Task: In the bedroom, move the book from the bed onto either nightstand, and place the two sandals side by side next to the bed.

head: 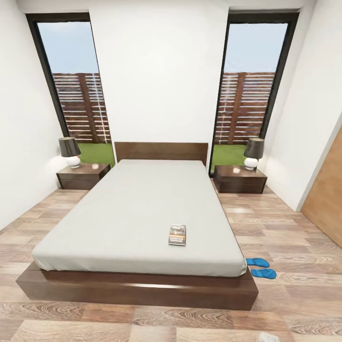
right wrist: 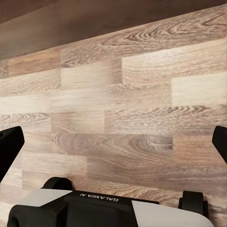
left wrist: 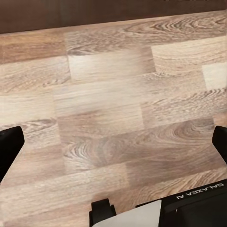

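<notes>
Well ahead of both wide-open, empty tools (left wrist: pixel 113 142) (right wrist: pixel 113 142), which hang over the wood-plank floor (left wrist: pixel 109 94), the small thin dark-covered paperback book (head: pixel 177 234) lies flat on the grey mattress of the dark-framed bed (head: pixel 137 287), likely light, bendy, and best pinched at an edge.

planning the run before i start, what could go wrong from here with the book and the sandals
The book lies well in from the foot edge of the mattress, so reaching it over the bed frame may be a stretch.

Each nightstand carries a lamp; setting the book down could knock it.

The sandals sit close against the bed's corner, so a gripper or the base might bump the frame or scatter them. Both grippers are open over bare floor.
</notes>
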Robot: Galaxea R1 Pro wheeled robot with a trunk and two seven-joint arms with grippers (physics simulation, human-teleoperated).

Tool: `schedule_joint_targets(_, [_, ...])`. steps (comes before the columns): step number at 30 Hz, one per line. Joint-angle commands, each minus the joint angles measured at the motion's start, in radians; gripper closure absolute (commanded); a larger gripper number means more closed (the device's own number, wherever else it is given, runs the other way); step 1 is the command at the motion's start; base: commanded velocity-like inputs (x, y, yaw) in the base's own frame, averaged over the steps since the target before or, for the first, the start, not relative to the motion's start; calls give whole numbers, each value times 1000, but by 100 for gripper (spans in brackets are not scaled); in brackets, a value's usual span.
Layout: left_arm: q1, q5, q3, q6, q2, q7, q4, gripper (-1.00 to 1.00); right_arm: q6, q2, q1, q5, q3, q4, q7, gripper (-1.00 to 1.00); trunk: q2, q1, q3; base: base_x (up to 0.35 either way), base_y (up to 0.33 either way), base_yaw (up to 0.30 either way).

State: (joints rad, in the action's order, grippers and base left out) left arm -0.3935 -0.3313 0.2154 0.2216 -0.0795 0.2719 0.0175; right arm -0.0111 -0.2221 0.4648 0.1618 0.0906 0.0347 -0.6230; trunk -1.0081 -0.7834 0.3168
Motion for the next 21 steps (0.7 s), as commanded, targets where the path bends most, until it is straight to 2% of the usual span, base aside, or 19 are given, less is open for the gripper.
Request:
schedule_joint_targets(1, [-1, -9, 9, 3, 0, 3, -1, -100, -1, 0, 2, 1, 8, 4, -4, -100, -1, 0, 1, 7, 0, 0])
schedule_joint_targets(8, [-1, -10, 9, 5, -1, 8, 0, -100, -1, -1, 2, 5, 8, 4, -4, -100, -1, 0, 1, 2, 0, 0])
schedule_joint_targets(11, [-1, -9, 17, 4, -1, 53, 6, -100, -1, -1, 2, 7, 8, 4, -5, -100, -1, 0, 1, 0, 0, 0])
schedule_joint_targets(14, [-5, -6, 21, 2, -1, 160, 59, -100, -1, -1, 2, 8, 8, 4, -6, -100, -1, 0, 1, 0, 0, 0])
schedule_joint_targets(16, [-10, 0, 23, -4, 0, 290, 155, -100, -1, -1, 2, 8, 8, 4, -6, -100, -1, 0, 1, 0, 0, 0])
schedule_joint_targets(17, [-11, 4, 23, -8, 3, 324, 184, -100, -1, -1, 2, 8, 8, 4, -6, -100, -1, 0, 1, 0, 0, 0])
schedule_joint_targets(18, [-13, 33, 23, -37, 16, 420, 277, -100, -1, -1, 2, 8, 8, 4, -6, -100, -1, 0, 1, 0, 0, 0])
schedule_joint_targets(19, [-13, 47, 24, -58, 22, 447, 309, -100, -1, -1, 2, 8, 8, 4, -6, -100, -1, 0, 1, 0, 0, 0])
schedule_joint_targets(21, [-14, 111, 23, -190, 47, 518, 446, -100, -1, -1, 2, 8, 8, 4, -6, -100, -1, 0, 1, 0, 0, 0])
